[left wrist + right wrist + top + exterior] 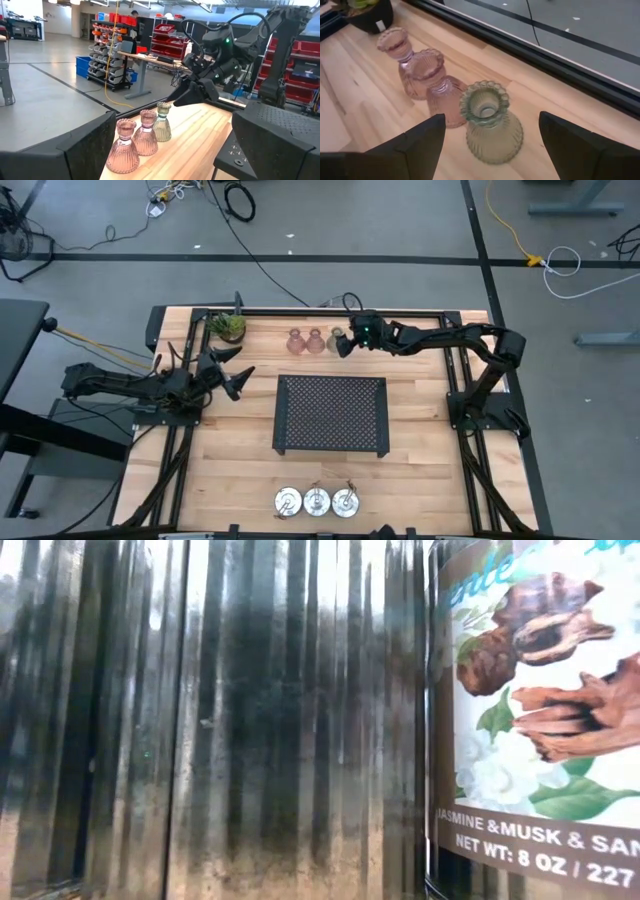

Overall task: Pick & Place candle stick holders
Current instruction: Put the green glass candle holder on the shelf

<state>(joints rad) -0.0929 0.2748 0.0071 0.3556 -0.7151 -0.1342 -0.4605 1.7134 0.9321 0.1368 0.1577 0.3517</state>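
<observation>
The right arm reaches across the far edge of the worktop [420,480], its gripper [343,343] hovering just over the green glass holder [336,340] with the fingers [415,142] spread wide on either side of it, not touching it. The left arm is held raised at the left side of the worktop, its gripper [238,380] open and empty, pointing toward the black perforated tray [332,414] in the middle. There are three glass holders standing upright in a close row along the far edge: two pink holders [305,341] and the green one at the right end, next to the nearer pink one. Three candle jars with shiny silver lids [317,502] sit in a row at the near edge, well apart from the glass holders. One small potted plant [228,327] stands at the far left, beside the pink pair. The low view is filled by a ribbed, shiny surface [200,720] and part of a printed label [540,720] pressed close to the lens, so nothing of the worktop can be made out there. From above, the green holder is partly covered by the right gripper.
</observation>
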